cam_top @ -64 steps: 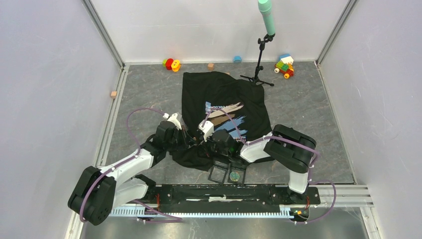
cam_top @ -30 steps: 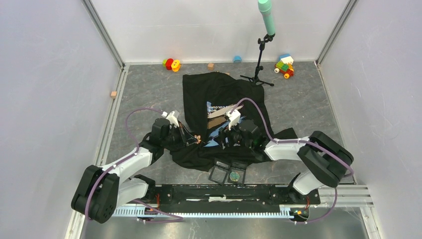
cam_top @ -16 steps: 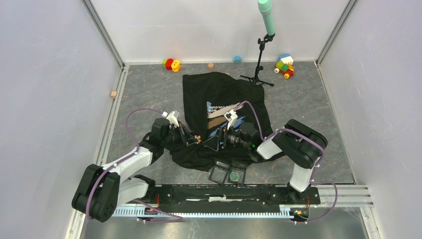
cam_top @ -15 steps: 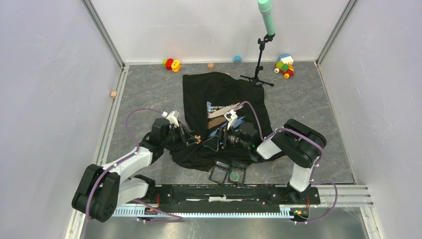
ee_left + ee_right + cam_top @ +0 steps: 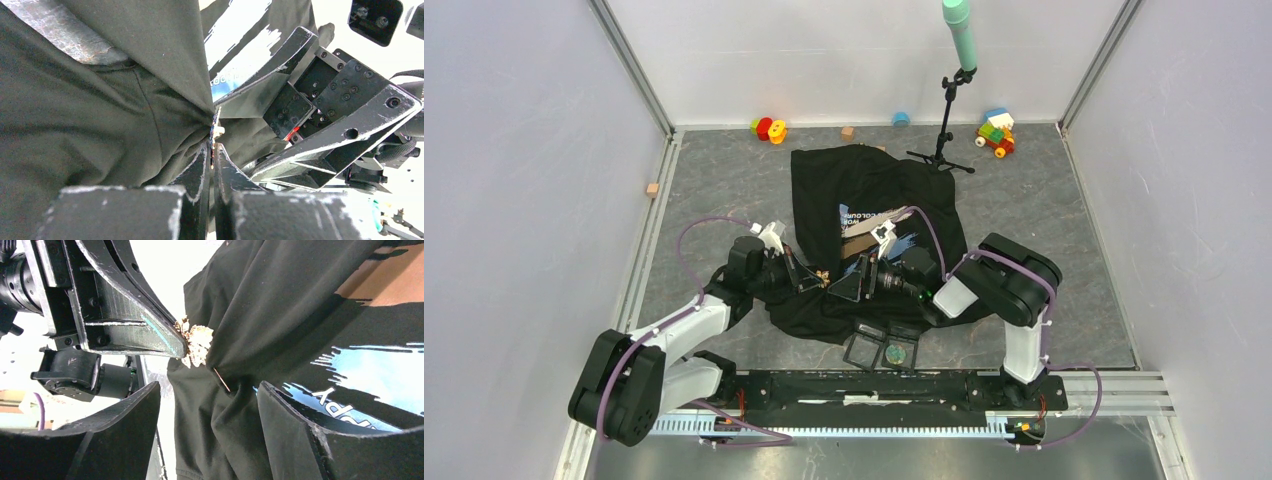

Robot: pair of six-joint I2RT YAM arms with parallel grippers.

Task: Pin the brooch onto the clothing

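Currently the brooch (image 5: 197,342) is sitting at the very tips of the left gripper (image 5: 213,150), whose fingers are pressing together on it and pinching it by the edge. It is lying hard against a raised fold of the clothing (image 5: 280,300), directly ahead of those fingertips.

Its pin (image 5: 221,379) is running as a thin coppery line away from the brooch body and slanting toward the gap of the right gripper (image 5: 209,390). The long axis is thus pointing roughly from one gripper to the other.

The right gripper's fingers (image 5: 305,440) are standing well spread and holding nothing, one on each side of the fold, with the pin just ahead and between them. That gripper is free and is the nearer to the pin's loose end. In my judgement the coming move is turning on steadying that end while the left is holding the body.

Whether the pin is passing through the cloth or only lying on it cannot be settled, because the fold is hiding the entry point.

The right wrist view is showing the brooch's crusted face and the bare pin. The left wrist view is showing the brooch only edge-on, as a sliver past its own fingertips. The top view is showing the grippers tip to tip over the near part of the clothing, with the brooch a mere speck between them.
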